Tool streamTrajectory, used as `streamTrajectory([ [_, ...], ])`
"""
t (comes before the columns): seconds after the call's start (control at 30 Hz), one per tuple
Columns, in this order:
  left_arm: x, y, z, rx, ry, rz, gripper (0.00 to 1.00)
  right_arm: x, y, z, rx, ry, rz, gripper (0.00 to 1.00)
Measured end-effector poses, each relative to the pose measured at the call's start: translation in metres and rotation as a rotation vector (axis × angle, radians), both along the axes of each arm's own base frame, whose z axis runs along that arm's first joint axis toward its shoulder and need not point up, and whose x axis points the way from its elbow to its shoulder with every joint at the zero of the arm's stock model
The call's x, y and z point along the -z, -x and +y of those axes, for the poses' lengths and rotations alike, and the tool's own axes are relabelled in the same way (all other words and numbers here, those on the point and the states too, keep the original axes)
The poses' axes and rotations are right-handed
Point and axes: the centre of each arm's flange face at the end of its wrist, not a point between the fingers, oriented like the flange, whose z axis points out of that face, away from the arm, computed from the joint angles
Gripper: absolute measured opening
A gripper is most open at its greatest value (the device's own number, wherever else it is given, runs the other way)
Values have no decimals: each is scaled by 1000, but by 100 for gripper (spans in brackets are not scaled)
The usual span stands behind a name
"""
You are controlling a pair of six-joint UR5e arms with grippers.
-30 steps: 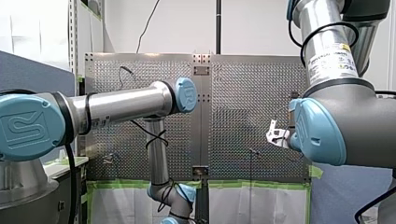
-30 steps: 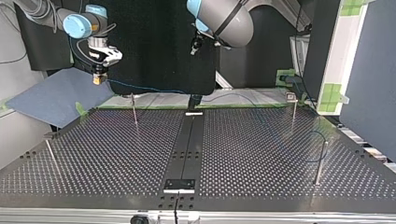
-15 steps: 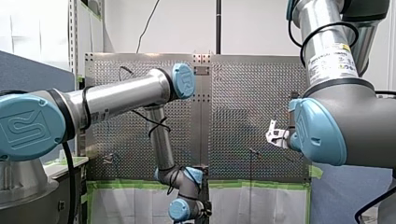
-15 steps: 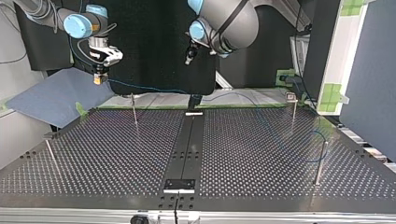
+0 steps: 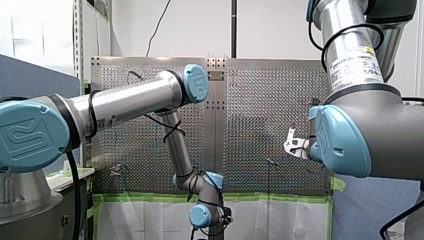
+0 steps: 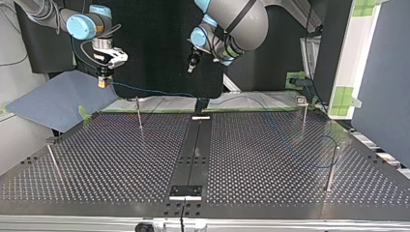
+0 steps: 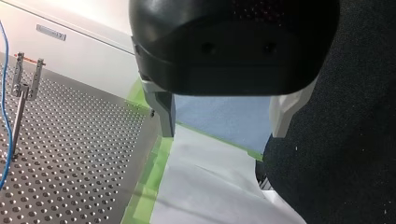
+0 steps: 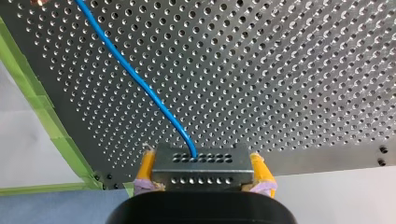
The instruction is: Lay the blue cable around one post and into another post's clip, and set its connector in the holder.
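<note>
Lowering toward the blue cable (image 8: 145,88) over the last second, left gripper (image 7: 223,116) hangs with fingers apart, empty; right gripper (image 8: 203,169) clamps the connector (image 8: 201,156), cable trailing ahead of it. Routing likely starts next.

My right gripper (image 8: 202,159) clamps the metal connector (image 8: 201,173) between yellow fingers (image 8: 146,165), blue cable (image 8: 135,79) crossing the perforated table (image 8: 289,70).

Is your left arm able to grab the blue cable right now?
Not yet. My left end effector is open but hangs off to the side of the blue cable in the top view, with nothing visible between them.
</note>
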Motion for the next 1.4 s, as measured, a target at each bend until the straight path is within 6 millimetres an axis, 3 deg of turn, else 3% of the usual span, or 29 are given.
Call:
streamTrajectory([
  [0.2, -12, -6, -4, 0, 10, -14, 100, 0, 0, 0, 0, 0, 0, 0],
  [0.67, -70, -28, -19, -15, 35, -71, 100, 1, -1, 0, -1, -1, 0, 0],
  [1.0, -79, -39, -26, -28, 57, -93, 100, 1, -2, 1, -5, -1, 0, 0],
  [1.4, -94, -69, -31, -86, 85, -135, 100, 2, -4, 4, -9, -6, 1, 0],
])
